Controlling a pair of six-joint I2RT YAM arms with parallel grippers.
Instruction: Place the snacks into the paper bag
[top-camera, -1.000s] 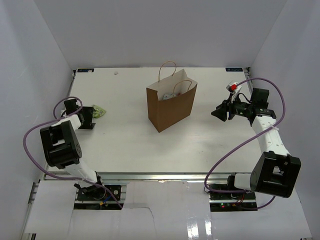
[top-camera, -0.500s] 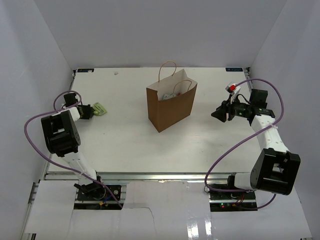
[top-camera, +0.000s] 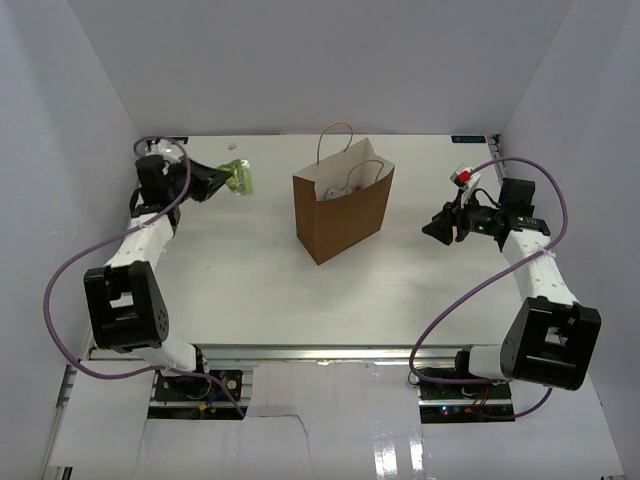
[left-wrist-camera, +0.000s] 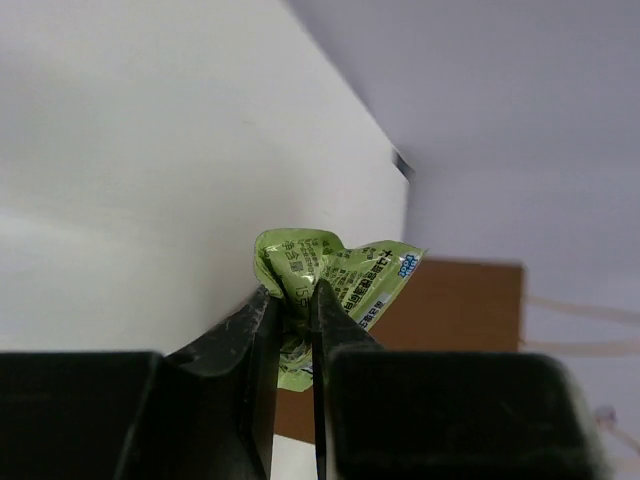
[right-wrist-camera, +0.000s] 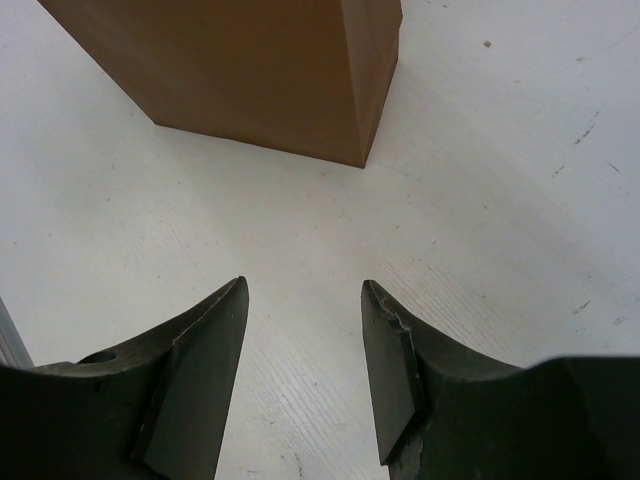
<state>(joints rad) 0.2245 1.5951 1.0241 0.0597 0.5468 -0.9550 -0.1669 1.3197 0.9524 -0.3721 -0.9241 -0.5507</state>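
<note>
**Table** (top-camera: 250, 270): white, walled on three sides, arm bases at its near edge.

**Right gripper** (top-camera: 432, 229): near right, facing the bag from well apart. Fingers about half open and empty; the wrist view (right-wrist-camera: 300, 370) shows only bare tabletop between them, with the bag's lower corner beyond.

**Paper bag** (top-camera: 343, 222): brown kraft, upright at mid-table and open at the top, with a pale inner wall. Two twisted loop handles (top-camera: 336, 130) stand above the rim. Its base corner shows in the right wrist view (right-wrist-camera: 270, 70).

**Contents of the bag:** a few small packets (top-camera: 341, 190) lie low inside, pale grey with a touch of red. Number and kind cannot be told.

**Left gripper** (top-camera: 228, 178): far left, pointing towards the bag. Fingers closed narrow (left-wrist-camera: 290, 310), pinching a packet.

**Green snack packet** (top-camera: 240, 177): crumpled foil with printed text (left-wrist-camera: 330, 275), gripped at its lower part. It is outside the bag and to its left, apparently clear of the tabletop.

**Red-and-white object** (top-camera: 463, 176): small, far right beside the right arm's cable. Kind not discernible.
</note>
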